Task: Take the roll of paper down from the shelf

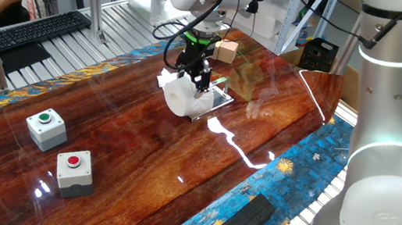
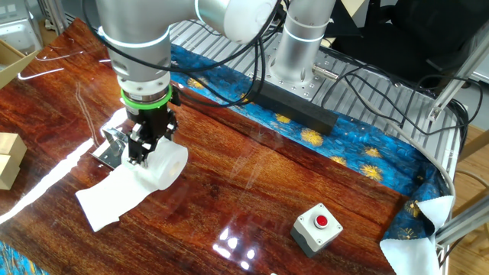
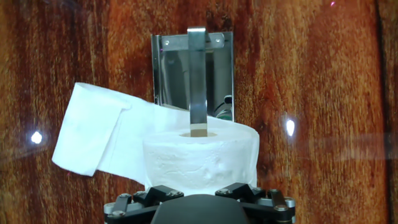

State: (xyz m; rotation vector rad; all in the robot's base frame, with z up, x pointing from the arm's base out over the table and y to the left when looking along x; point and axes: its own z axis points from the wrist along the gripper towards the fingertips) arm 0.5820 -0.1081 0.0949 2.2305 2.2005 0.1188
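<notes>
The roll of paper (image 3: pixel 199 155) lies against the shelf (image 3: pixel 174 74), a small silvery plate flat on the wooden table. The plate's metal strip (image 3: pixel 197 81) reaches to the roll's core hole. A loose sheet (image 3: pixel 93 134) trails to the left. The roll fills the space right in front of the jaws and hides the fingertips in the hand view. In the fixed views my gripper (image 2: pixel 140 153) (image 1: pixel 201 85) points down and is closed on the roll (image 2: pixel 168 164) (image 1: pixel 187 98), beside the shelf (image 2: pixel 111 149) (image 1: pixel 223 97).
A white box with a green button (image 1: pixel 46 128) and one with a red button (image 1: pixel 74 171) (image 2: pixel 317 228) stand on the table. A tan cardboard cube (image 1: pixel 226 51) sits behind the shelf. A black bar (image 1: pixel 232 222) lies on the blue cloth at the table edge.
</notes>
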